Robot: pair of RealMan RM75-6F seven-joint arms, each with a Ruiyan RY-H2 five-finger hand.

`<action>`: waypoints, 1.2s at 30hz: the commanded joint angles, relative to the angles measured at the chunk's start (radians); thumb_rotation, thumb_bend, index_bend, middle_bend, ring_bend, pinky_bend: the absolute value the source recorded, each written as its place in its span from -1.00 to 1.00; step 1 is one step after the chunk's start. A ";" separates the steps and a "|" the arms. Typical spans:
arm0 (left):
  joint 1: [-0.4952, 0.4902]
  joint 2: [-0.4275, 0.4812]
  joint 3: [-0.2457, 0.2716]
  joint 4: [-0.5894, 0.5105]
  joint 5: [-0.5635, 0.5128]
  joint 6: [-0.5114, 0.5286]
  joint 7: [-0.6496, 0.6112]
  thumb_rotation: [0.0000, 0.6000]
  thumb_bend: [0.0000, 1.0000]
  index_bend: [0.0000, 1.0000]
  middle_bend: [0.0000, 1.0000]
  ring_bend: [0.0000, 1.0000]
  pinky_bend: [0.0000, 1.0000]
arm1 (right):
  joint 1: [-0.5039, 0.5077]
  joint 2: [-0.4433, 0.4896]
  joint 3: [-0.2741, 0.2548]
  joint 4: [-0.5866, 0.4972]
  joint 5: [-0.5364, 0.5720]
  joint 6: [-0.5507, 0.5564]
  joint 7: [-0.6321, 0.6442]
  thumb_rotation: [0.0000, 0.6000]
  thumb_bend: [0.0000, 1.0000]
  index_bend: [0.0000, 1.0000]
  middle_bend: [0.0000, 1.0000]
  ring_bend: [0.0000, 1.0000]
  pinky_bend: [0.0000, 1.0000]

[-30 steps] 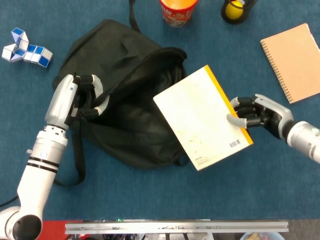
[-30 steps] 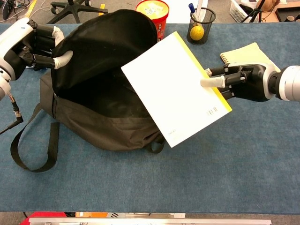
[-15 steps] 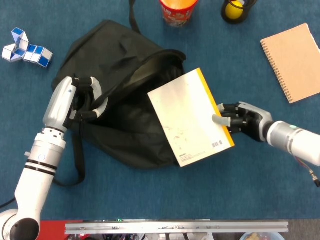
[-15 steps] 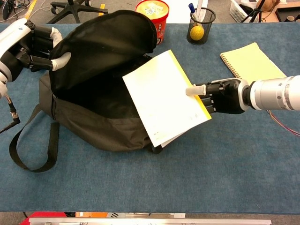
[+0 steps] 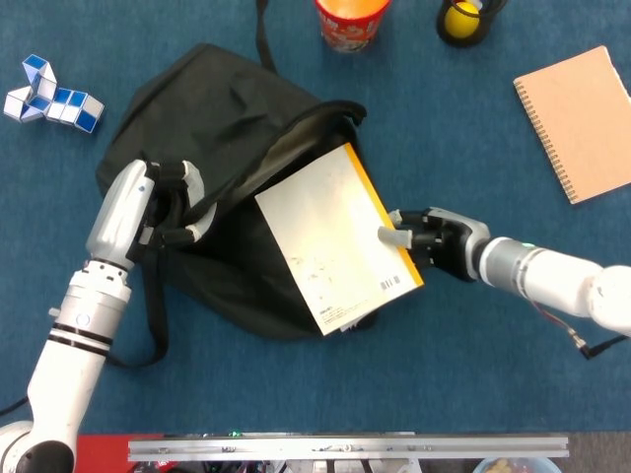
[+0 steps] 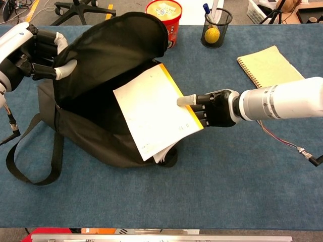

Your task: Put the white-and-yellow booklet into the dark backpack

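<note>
The dark backpack (image 5: 227,128) (image 6: 111,55) lies open on the blue table. My left hand (image 5: 170,202) (image 6: 43,48) grips its upper flap and holds the mouth open. The white-and-yellow booklet (image 5: 330,236) (image 6: 151,111) sits tilted over the backpack's opening, its left part above the dark interior and its lower right corner past the bag's edge. My right hand (image 5: 424,239) (image 6: 212,107) pinches the booklet's yellow spine edge from the right, thumb on top.
A tan spiral notebook (image 5: 582,123) (image 6: 270,65) lies at the right. A red-orange cup (image 5: 350,20) (image 6: 164,15) and a mesh pen holder (image 5: 463,18) (image 6: 216,27) stand at the back. A blue-white twist puzzle (image 5: 51,94) lies far left. A strap (image 6: 30,156) loops at the bag's left.
My right hand has carried the booklet leftward over the backpack's opening. The left hand keeps holding the flap, nearly still.
</note>
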 commanded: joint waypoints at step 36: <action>0.001 0.047 0.028 -0.062 0.017 -0.021 0.005 1.00 -0.20 0.48 0.60 0.54 0.90 | 0.146 -0.184 0.042 0.158 0.298 0.086 0.002 1.00 -0.20 0.78 0.54 0.39 0.47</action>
